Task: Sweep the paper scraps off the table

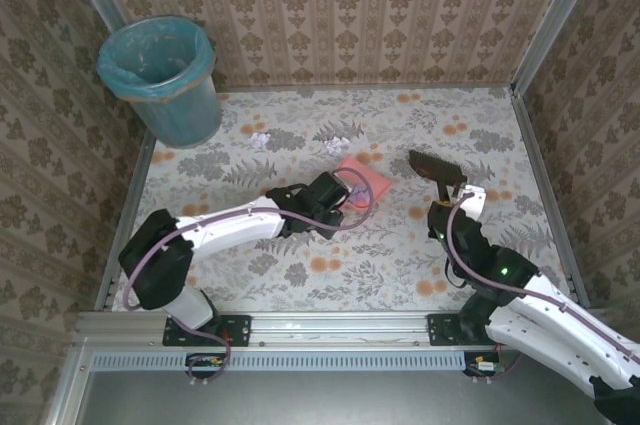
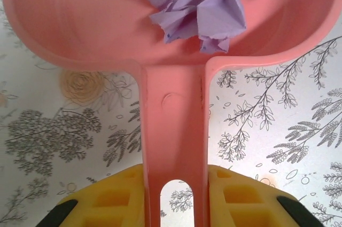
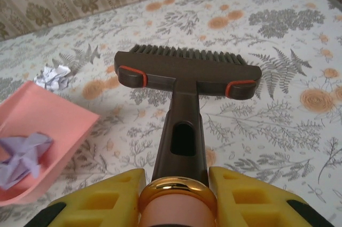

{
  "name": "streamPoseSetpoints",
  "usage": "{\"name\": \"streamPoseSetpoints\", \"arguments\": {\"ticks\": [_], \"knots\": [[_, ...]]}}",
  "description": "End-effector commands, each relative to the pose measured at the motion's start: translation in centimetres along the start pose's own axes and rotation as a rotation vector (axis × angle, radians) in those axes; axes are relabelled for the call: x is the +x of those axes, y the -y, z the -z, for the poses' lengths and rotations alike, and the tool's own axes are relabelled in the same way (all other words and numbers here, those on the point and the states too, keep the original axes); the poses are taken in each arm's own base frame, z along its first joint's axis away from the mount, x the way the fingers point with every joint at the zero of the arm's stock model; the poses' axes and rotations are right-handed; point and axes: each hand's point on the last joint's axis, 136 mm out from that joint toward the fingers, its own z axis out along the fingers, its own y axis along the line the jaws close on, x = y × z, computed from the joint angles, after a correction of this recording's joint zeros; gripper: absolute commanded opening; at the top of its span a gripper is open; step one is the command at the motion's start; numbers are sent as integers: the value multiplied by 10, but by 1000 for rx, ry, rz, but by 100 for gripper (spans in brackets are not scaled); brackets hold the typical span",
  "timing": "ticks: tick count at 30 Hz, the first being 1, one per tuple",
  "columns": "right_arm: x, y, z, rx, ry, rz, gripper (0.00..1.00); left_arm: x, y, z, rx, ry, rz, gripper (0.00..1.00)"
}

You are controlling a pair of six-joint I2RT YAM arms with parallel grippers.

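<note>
- A lilac scrap [image 2: 208,2] lies crumpled inside the pink dustpan [image 1: 362,177], well up in the scoop and clear of the handle. From the brush side I see it tucked against the pan's floor.
- A white scrap [image 1: 340,145] sits on the table [image 1: 480,115] at about 11 o'clock from the dustpan, just beside its far edge. I cannot tell whether it touches the plastic.
- A pale scrap [image 1: 260,140] lies alone on the cloth at roughly 10 o'clock from the dustpan, well apart from it and from the other wads.
- The dustpan rests near the middle of the table, and its handle runs back toward 8 o'clock.
- The left gripper [image 1: 338,195] is clenched on that handle, with a yellow finger [image 2: 120,197] pressed against each side of the pink stem.
- At 3 o'clock from the dustpan is a dark brown brush [image 1: 435,167] with red marks on its head and its bristles turned toward 1 o'clock.
- The right gripper [image 1: 452,195] is clamped around the brush's handle at its gold collar, with a yellow finger on either side.
- I cannot tell whether the bristles touch the cloth.
- A teal bin [image 1: 160,75] with a liner stands at the table's 10 o'clock corner, well away from both arms.
- Brown patterned walls [image 1: 350,5] close in the table on the far side and on both flanks.
</note>
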Motion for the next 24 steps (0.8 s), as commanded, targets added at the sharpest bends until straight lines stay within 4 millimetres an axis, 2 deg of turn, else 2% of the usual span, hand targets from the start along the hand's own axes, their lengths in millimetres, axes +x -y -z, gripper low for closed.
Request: {"name": "streamPoseSetpoints", "arguments": {"ticks": [1, 4, 10, 15, 24], "knots": [[-22, -3, -6, 6, 143, -41, 0, -12, -8, 16, -35, 84, 5, 0], [-12, -5, -13, -16, 153, -15, 0, -15, -16, 27, -60, 113, 27, 0], [14, -31, -22, -195, 145, 8, 0, -18, -40, 48, -108, 170, 90, 0], [19, -37, -25, -222, 134, 9, 0, -19, -61, 67, -163, 209, 160, 0], [38, -52, -40, -238, 50, 17, 0, -36, -95, 125, -224, 248, 322, 0]]}}
